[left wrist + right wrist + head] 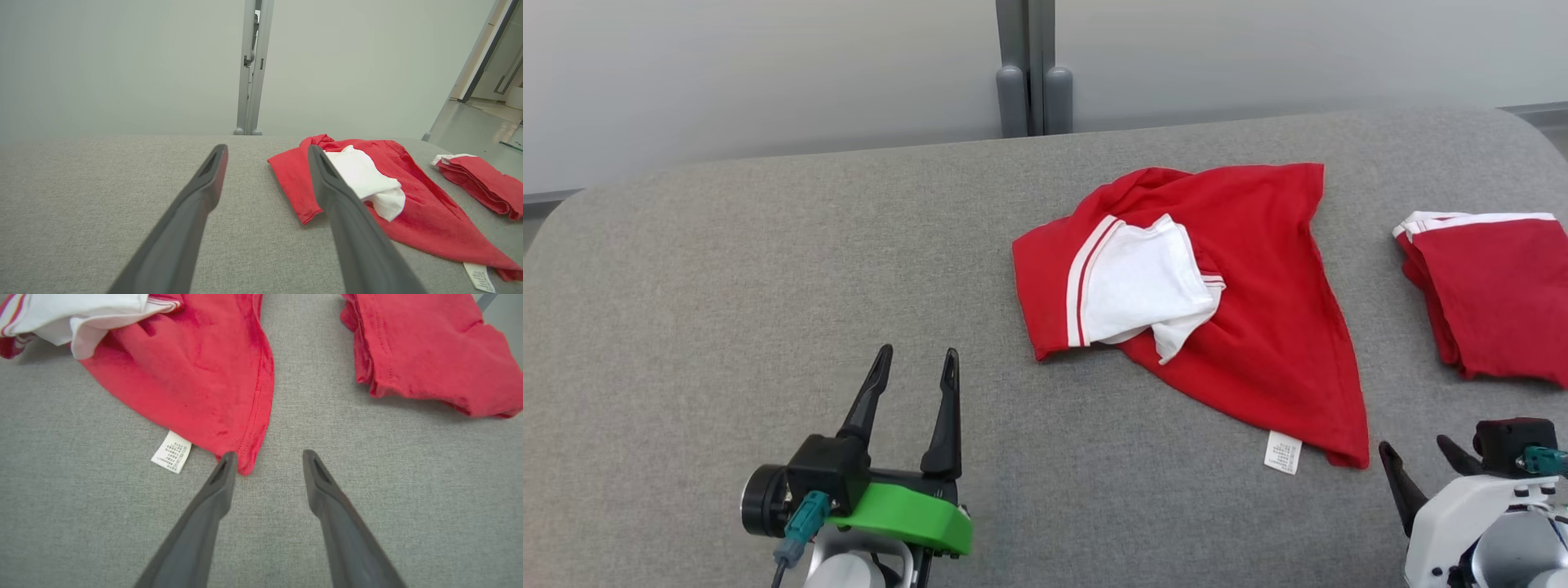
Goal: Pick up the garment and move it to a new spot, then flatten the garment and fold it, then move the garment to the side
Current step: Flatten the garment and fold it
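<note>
Both jaws stand wide apart and grip nothing, and the red garment (1258,310) lies loose right of centre in the head view.
Our left gripper (917,353) waits at the lower left, well apart from the cloth, we judge to leave room for flattening. Our right gripper (269,455) sits at the lower right, one fingertip just beside the garment's near corner. On the grey padded surface (768,261) the garment forms a crumpled triangle. A folded red piece (1494,294) lies apart at the right edge. A white sleeve (1143,286) with red stripes lies on top, and a small care label (1283,452) pokes out below the hem.
</note>
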